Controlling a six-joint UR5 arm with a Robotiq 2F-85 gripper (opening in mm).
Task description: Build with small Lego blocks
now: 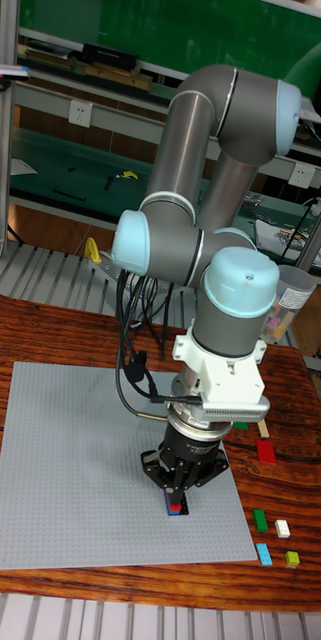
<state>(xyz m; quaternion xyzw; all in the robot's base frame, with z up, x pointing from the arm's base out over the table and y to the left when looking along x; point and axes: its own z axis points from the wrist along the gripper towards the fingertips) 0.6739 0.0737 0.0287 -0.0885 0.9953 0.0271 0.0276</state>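
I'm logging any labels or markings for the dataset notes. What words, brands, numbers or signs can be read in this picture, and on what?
None can be read.
The arm shows no legible brand or number on its grey and pale blue housings.
The cylindrical container behind the arm carries a printed label, too small and blurred to read.
The Lego baseplate and the loose bricks, such as the green one, bear no visible text.

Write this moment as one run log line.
tool: down on baseplate | at tip: red-blue brick | spare bricks: right of plate
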